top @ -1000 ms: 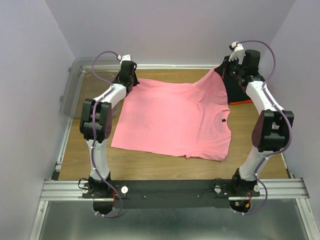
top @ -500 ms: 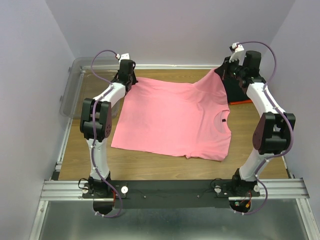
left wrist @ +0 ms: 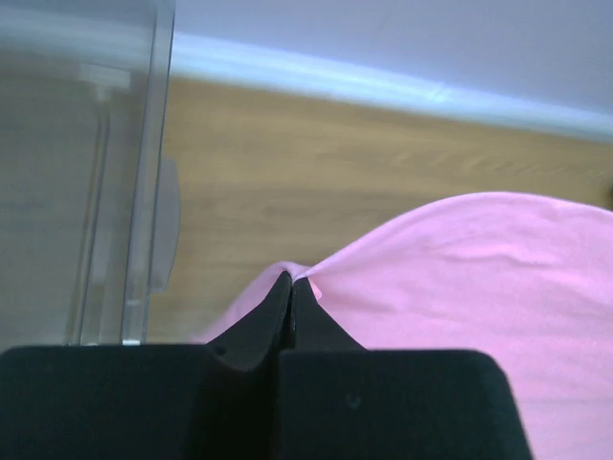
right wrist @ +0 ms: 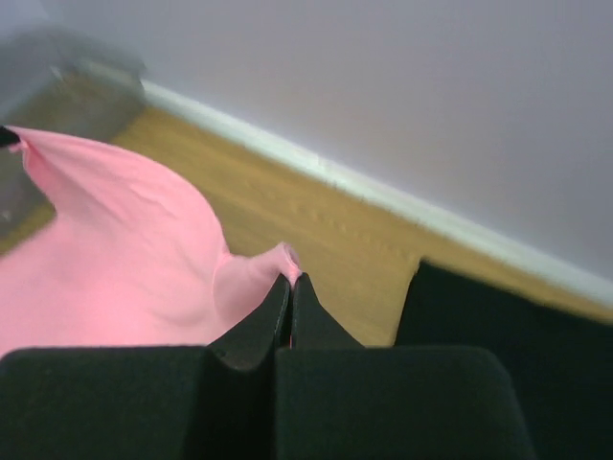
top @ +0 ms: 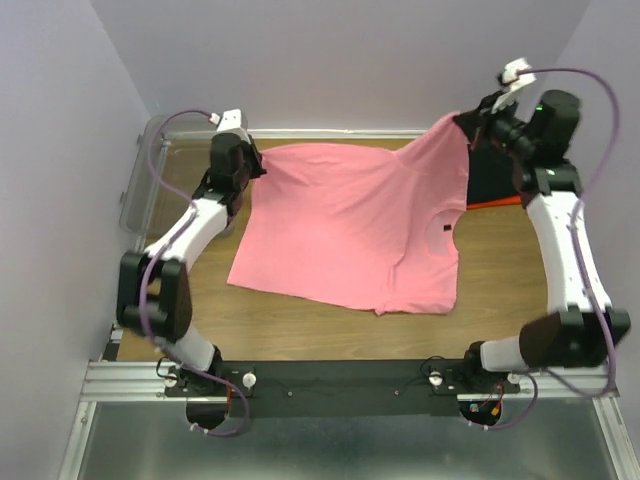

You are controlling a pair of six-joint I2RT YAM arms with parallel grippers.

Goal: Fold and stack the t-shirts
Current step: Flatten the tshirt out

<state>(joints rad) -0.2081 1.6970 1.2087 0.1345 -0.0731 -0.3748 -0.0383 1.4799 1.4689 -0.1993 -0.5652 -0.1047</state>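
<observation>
Our left tool is clamped shut on one far corner of the pink shirt. Our right tool pinches the other corner, held higher. The shirt's far edge hangs raised between them, and its near part lies on the desk. A black shirt and an orange shirt lie together by the right tool. A clear bin stands at the left.

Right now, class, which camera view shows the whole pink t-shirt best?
The top external view: it shows the entire pink t-shirt, neck label included, its far corners pinched. The left wrist view shows only one corner in the left end effector; the right wrist view shows another in the right end effector.
</observation>
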